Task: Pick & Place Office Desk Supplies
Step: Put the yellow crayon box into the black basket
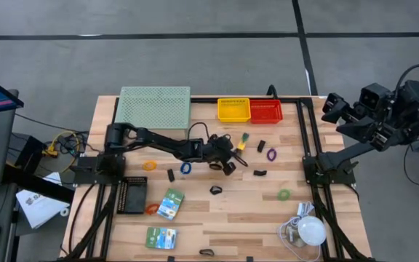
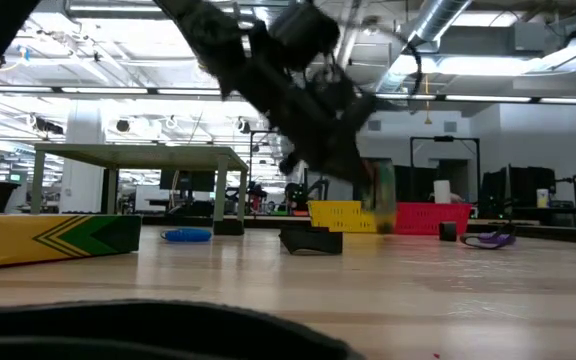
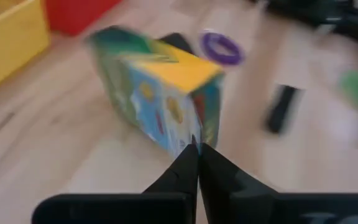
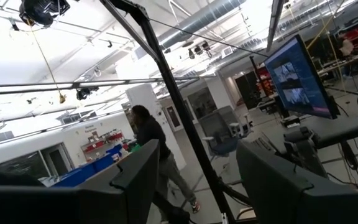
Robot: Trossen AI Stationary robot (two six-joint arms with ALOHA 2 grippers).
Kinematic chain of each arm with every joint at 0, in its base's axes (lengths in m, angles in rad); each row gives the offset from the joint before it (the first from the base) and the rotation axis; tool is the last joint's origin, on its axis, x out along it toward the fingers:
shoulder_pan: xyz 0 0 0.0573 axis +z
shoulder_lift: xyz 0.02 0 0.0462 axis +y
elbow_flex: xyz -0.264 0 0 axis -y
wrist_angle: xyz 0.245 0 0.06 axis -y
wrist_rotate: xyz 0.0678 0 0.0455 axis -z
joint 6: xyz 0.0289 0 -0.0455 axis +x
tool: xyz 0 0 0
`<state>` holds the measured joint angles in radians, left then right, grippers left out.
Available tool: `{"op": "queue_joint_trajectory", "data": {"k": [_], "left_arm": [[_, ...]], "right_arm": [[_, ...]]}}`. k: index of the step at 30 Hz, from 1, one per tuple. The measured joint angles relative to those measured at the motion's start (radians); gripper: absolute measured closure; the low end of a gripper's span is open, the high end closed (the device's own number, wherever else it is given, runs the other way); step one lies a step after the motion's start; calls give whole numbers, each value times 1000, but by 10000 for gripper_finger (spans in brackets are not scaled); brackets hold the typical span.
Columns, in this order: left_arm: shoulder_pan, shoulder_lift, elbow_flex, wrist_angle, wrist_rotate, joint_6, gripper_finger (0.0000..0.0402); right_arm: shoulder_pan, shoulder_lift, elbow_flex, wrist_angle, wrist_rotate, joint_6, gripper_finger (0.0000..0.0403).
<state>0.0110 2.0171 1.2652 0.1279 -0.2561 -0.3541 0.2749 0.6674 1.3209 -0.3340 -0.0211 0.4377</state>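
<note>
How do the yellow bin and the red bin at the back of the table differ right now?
The yellow bin is yellow and sits nearer the green mesh stand; the red bin is red and sits on the right arm's side. They touch side by side, look alike in size and shape, and neither shows anything inside.

text: none legible | card-backed pack (image 3: 160, 99): printed graphics, perhaps lettering, too blurred to read

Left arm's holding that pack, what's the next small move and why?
Probably carry it back toward the other card packs. The left gripper has its fingers shut on the yellow-topped colourful card pack, lifted off the wooden table, with the bin just beyond. The right gripper waits off-table.
</note>
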Motion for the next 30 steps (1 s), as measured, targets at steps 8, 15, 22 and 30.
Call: {"op": "queue_joint_trajectory", "data": {"k": [8, 15, 22, 30], "left_arm": [[-25, -190, 0, -126, 98, -107, 401], [-39, -333, 0, -239, 233, -262, 401], [-114, -469, 0, -381, 373, -388, 401], [-257, -604, 0, -581, 414, -590, 401]], "right_arm": [[0, 0, 0, 0, -8, 0, 191], [0, 5, 0, 10, -8, -1, 191], [0, 30, 0, 34, -9, -3, 191], [0, 85, 0, 83, -8, 0, 191]]}}
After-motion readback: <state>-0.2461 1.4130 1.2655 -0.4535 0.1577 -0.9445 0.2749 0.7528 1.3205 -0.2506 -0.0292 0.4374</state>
